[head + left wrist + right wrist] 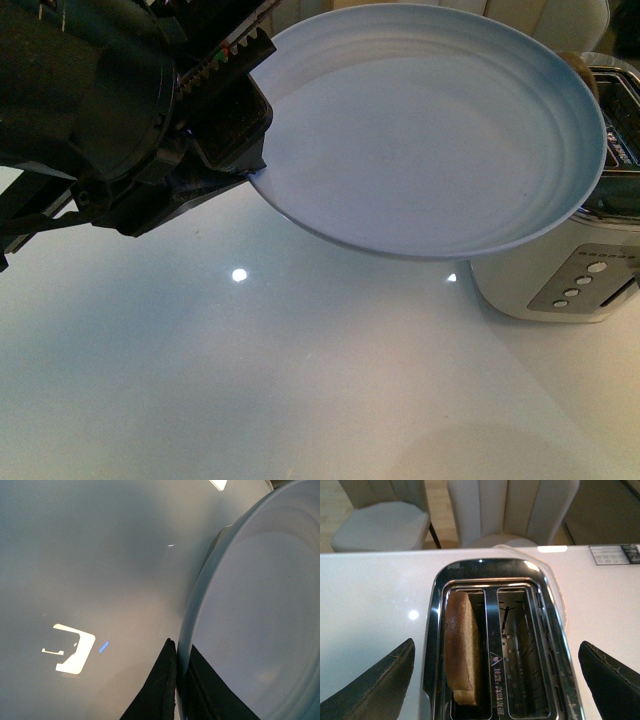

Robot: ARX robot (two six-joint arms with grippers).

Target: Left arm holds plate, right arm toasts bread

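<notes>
**My left hand** [252, 168]: closed to a thin gap on the rim of the plate [430, 150]. One black finger [159, 690] lies against the underside and the other against the upper face. It holds nothing else.

**Plate:** pale blue-white with faint rings and nothing on it. I hold it by one edge in the air above the desk [250, 380], tilted. In the front view its far rim covers part of the top of the toaster [555, 280].

**My right hand** [496, 645]: spread wide and holding nothing. Its two dark fingers [375, 690] stand well apart, one on either side of the toaster, touching neither it nor the bread [462, 650].

**Bread:** one brown slice, standing on edge in one of the toaster's two slots, crust uppermost. The slot beside it shows bare wire guides.

**Toaster:** white body with a chrome top and a row of round buttons on its end face. It stands on the desk at my right.

**Beyond the desk:** two pale upholstered chairs [510, 510].
</notes>
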